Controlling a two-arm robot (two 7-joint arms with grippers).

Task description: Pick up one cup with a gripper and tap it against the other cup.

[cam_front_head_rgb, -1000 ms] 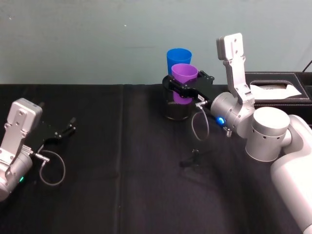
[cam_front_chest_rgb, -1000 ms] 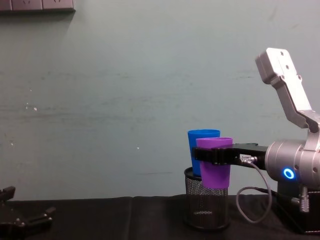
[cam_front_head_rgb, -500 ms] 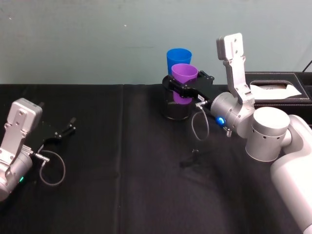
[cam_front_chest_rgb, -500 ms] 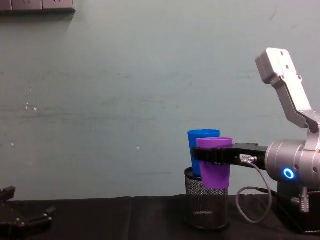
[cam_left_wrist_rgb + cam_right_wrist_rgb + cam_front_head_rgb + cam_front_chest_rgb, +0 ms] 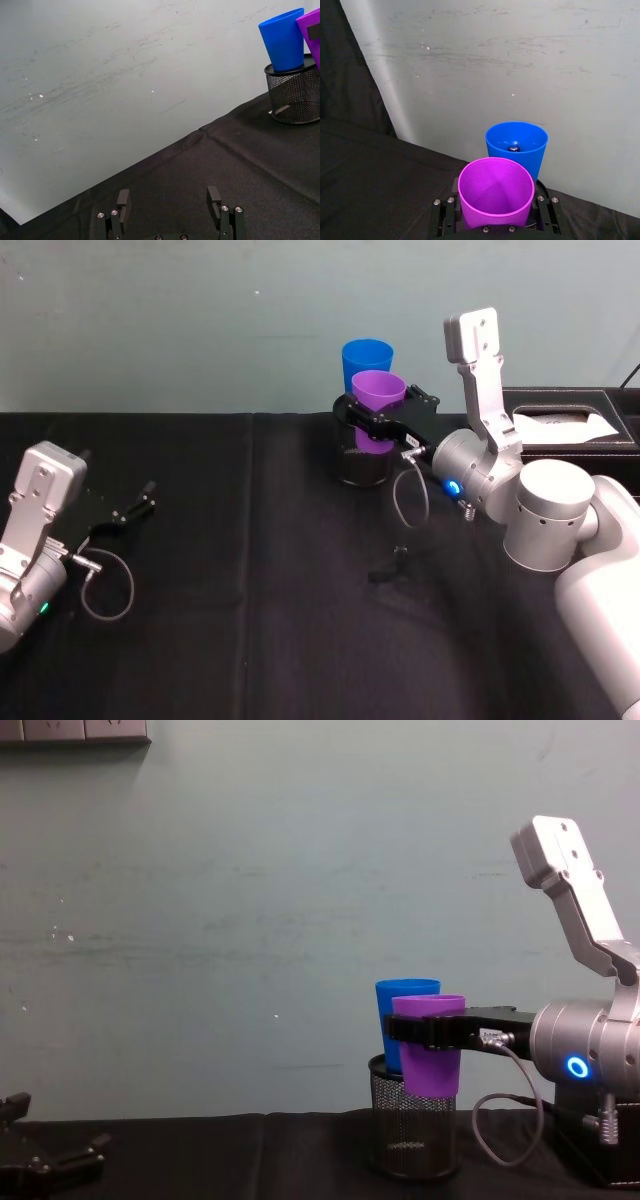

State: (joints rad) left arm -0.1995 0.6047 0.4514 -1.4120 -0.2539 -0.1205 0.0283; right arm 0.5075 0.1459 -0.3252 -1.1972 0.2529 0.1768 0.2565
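Behind purple cup (image 5: 496, 192), blue cup (image 5: 516, 145) holds something.

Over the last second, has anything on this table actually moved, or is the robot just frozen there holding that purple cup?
Nothing has visibly moved. The right gripper stays clamped on the purple cup, held above the black mesh holder and right in front of the blue cup standing in it. The left gripper still rests open, low over the black cloth on the robot's left.

A black wire-mesh pen holder (image 5: 366, 466) stands near the black table's (image 5: 250, 640) far edge, a black box (image 5: 575, 420) at its far right corner.
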